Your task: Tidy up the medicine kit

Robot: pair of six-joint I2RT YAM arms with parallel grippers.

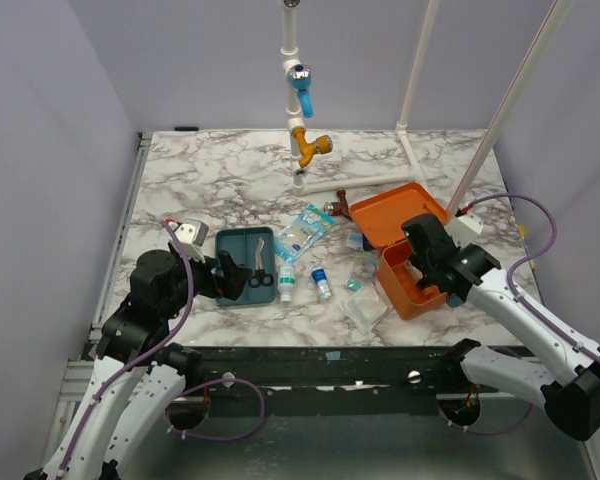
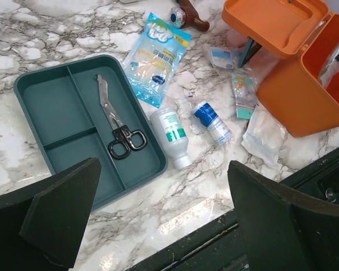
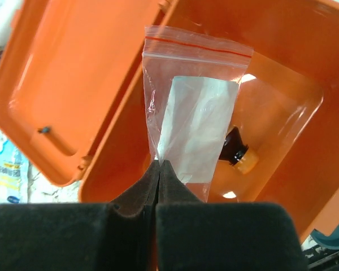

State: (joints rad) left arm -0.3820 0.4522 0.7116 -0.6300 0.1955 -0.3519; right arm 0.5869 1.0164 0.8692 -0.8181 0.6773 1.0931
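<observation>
- My right pincer [image 3: 156, 164] pinches the clear bag [image 3: 195, 124] by one corner; it could slip.
- The open medicine kit [image 3: 282, 130] is just below; a crooked drop could miss.
- My left pincer [image 2: 165, 212] is wide, empty.

One medicine kit [image 2: 305, 107], one tray [image 2: 51, 107], one scissors [image 2: 112, 116], two white bottles [image 2: 172, 135] [image 2: 213, 121].

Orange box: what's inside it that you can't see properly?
- Right wrist view: the zip bag, pinched by the right gripper, covers part of a dark bottle in the medicine kit.
- Top view: the right arm blocks the kit's inside.
- Left wrist view: the right edge cuts the kit off.
</observation>
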